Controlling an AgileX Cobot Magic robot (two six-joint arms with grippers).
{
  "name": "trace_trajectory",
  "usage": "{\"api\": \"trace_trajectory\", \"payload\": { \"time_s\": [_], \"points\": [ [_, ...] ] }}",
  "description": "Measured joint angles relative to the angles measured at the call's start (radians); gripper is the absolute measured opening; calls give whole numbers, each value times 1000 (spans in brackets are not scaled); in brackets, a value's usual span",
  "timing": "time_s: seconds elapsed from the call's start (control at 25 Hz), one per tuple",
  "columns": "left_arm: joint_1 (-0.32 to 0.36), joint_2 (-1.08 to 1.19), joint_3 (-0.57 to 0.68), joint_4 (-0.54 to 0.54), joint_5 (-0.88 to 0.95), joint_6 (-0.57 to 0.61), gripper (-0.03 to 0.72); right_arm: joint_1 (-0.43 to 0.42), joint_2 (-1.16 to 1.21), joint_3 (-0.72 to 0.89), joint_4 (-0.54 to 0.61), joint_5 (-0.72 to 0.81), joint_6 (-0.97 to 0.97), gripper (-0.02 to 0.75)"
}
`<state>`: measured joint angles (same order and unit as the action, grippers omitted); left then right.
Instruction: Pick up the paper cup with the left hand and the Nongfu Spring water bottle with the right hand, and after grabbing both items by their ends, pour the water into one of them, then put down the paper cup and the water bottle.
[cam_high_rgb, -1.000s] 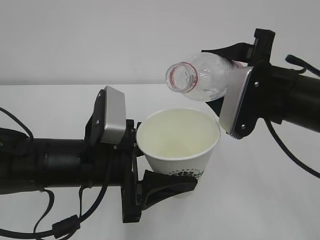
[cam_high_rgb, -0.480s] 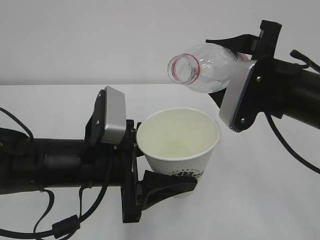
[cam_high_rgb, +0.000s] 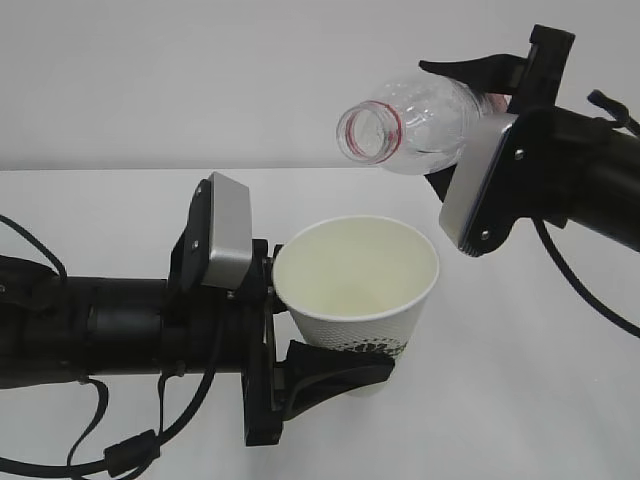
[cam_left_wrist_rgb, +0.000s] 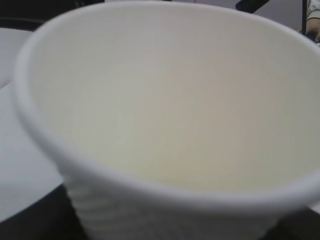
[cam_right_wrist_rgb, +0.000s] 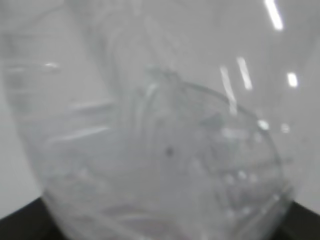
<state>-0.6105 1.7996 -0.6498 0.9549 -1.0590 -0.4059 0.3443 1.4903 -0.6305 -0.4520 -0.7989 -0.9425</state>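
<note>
My left gripper (cam_high_rgb: 318, 322) is open around the white paper cup (cam_high_rgb: 355, 290), holding it upright by its lower part just above the table. The cup's pale inside fills the left wrist view (cam_left_wrist_rgb: 170, 110). Up and to the right of the cup, my right gripper (cam_high_rgb: 455, 130) is shut on the clear Nongfu Spring water bottle (cam_high_rgb: 405, 125). The bottle lies tilted, its open mouth with the red neck ring facing left above the cup's rim. No stream of water shows between them. The bottle's clear wall (cam_right_wrist_rgb: 160, 140) fills the right wrist view.
The white table (cam_high_rgb: 520, 350) spreads under both arms, with a plain pale wall behind it. Black cables hang from the left arm at the lower left and from the right arm at the right edge.
My right gripper has lifted the bottle up and slightly right, so its mouth stands higher above the cup. The left gripper and cup have not moved.
</note>
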Motion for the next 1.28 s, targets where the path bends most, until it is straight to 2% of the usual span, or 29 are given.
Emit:
{"api": "trace_trajectory", "payload": {
  "time_s": [0.52, 1.28],
  "points": [
    [0, 0, 0, -38, -37, 0, 532, 0, 0, 0, 8, -35, -59, 513],
    [0, 0, 0, -39, -44, -34, 532, 0, 0, 0, 42, -86, -180, 513]
  ]
}}
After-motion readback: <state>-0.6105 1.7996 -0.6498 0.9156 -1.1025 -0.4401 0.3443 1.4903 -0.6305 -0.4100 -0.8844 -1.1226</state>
